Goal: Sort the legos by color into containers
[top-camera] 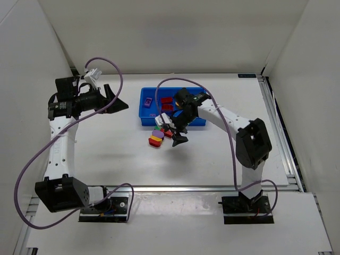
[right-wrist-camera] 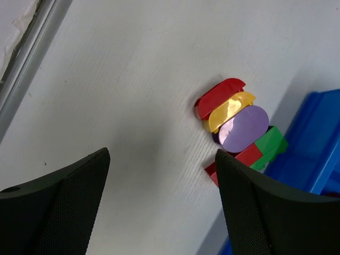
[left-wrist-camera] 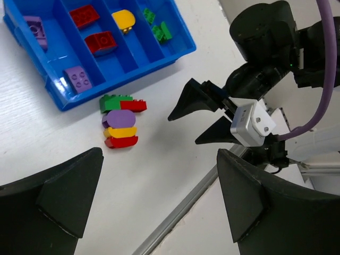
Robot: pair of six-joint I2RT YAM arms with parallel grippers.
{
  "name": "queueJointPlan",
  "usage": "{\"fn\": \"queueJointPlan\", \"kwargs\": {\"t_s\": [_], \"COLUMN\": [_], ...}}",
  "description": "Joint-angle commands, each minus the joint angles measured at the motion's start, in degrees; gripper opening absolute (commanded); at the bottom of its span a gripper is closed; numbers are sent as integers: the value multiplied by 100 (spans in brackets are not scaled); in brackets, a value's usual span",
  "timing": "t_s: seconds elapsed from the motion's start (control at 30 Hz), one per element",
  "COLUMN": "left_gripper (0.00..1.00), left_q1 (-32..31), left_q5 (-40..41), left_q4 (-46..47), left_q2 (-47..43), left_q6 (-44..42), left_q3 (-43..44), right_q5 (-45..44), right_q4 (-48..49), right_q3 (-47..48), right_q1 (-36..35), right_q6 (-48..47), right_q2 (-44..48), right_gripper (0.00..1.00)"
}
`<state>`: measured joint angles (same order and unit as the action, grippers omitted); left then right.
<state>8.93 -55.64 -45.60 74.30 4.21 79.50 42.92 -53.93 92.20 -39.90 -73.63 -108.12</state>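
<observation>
While your left gripper point(top-camera: 119, 98) and right gripper point(left-wrist-camera: 204, 118) gape wide, both empty
Clustered legos point(left-wrist-camera: 120, 120) lie just beside the blue tray point(left-wrist-camera: 139, 70)

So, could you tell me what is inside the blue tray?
Two purple bricks, two red bricks, one yellow oval, two green pieces; the tray's far edge is cropped.

White table point(top-camera: 101, 154) carries blue tray point(top-camera: 144, 119); red, yellow, purple, green legos point(top-camera: 156, 139) cluster just beside its near wall.

A touching cluster of legos point(right-wrist-camera: 236, 127) — red, yellow, purple, green — lies just beside the blue tray point(right-wrist-camera: 319, 138).
</observation>
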Motion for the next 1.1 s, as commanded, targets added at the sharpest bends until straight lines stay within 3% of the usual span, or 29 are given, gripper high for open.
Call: {"fn": "queueJointPlan", "kwargs": {"t_s": [0.0, 0.1, 0.17, 0.23, 0.33, 0.5, 0.63, 0.8, 1.07], "left_gripper": [99, 99, 99, 99, 100, 99, 100, 99, 99], "left_q1": [30, 13, 30, 30, 30, 12, 13, 21, 21], "left_q5": [377, 554, 606, 677, 756, 914, 1107, 1178, 1283], "left_q4": [-528, -520, -520, -520, -511, -528, -520, -520, -511], "left_q2": [-345, -539, -583, -627, -654, -619, -540, -425, -469], "left_q6": [-324, -315, -298, -306, -333, -368, -394, -394, -534], "left_q3": [-128, -277, -321, -374, -409, -383, -295, -181, -234], "right_q5": [173, 77, -169, -213, -625, -1328, -1821, -2357, -2542], "right_q4": [-363, -207, 127, 268, 707, 1525, 1587, 1868, 2194], "right_q3": [517, 579, 675, 764, 563, -141, 25, 193, 351], "right_q1": [-9, -44, -44, 43, 35, -44, -62, -70, -62], "right_q6": [-627, -49, 992, 1837, 2745, 4291, 5085, 5595, 5587], "right_q2": [-236, -421, -543, -631, -518, -218, -473, -763, -1115], "right_gripper": [83, 79, 73, 60, 48, 46, 54, 58, 59]}}
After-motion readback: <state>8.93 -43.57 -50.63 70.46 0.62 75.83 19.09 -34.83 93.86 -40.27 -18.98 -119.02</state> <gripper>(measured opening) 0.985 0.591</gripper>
